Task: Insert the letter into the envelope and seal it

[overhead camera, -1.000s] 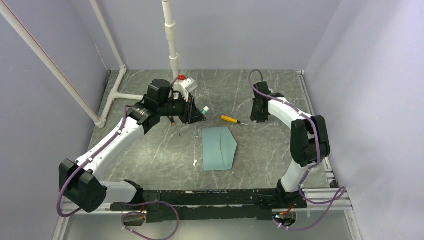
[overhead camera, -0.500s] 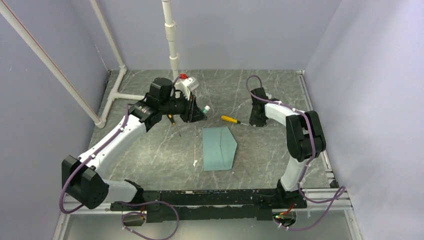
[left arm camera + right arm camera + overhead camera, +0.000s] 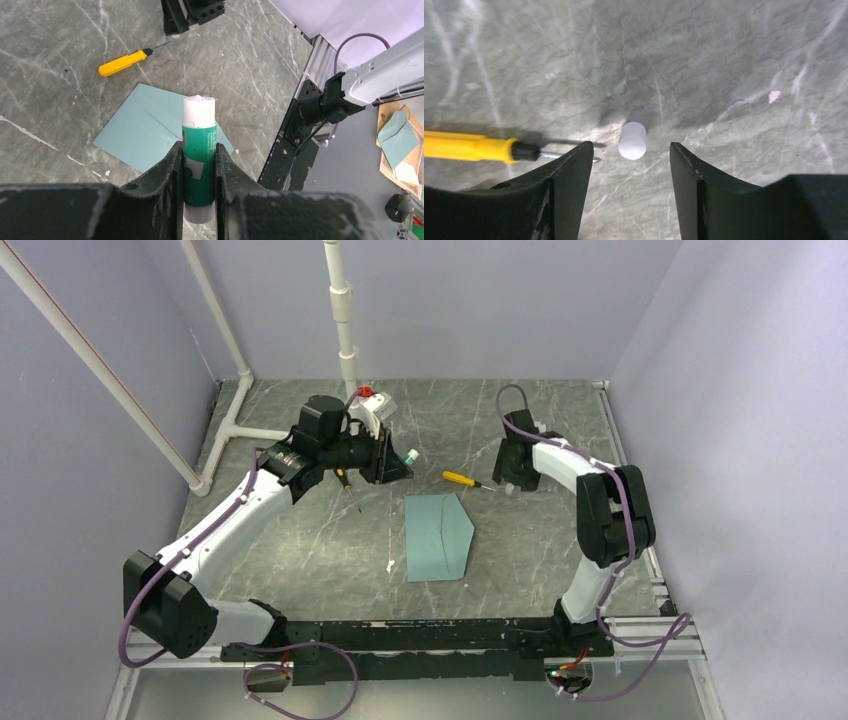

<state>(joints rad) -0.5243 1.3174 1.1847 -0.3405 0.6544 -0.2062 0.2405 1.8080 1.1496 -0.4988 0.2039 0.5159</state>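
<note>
The right arm's elbow has shifted a little, and the right gripper (image 3: pixel 630 146) has spread its jaws. They now stand wide apart over a small white plastic cap (image 3: pixel 632 141), which lies free on the grey marbled table (image 3: pixel 300 540).

The flat teal blue-grey paper envelope (image 3: pixel 438 537) lies just below the centre of the top view. No letter shows outside it, and I cannot tell whether one is inside. Further back and to the left, the left gripper (image 3: pixel 198 146) pinches a green glue stick (image 3: pixel 199 135) with its white tip bare. At upper right of centre, a yellow-handled screwdriver (image 3: pixel 469 146) lies just beside the cap.

The step in hand seems to be picking up the cap to put it back on the glue stick. To do it well, the right arm should lower the jaws around the cap and close them with light pressure. The left gripper could hold the glue stick still, because the cap has to fit over its tip.

The envelope's long axis runs from bottom to top of the top view. Its tapering flap points to the right and looks unfolded.
</note>
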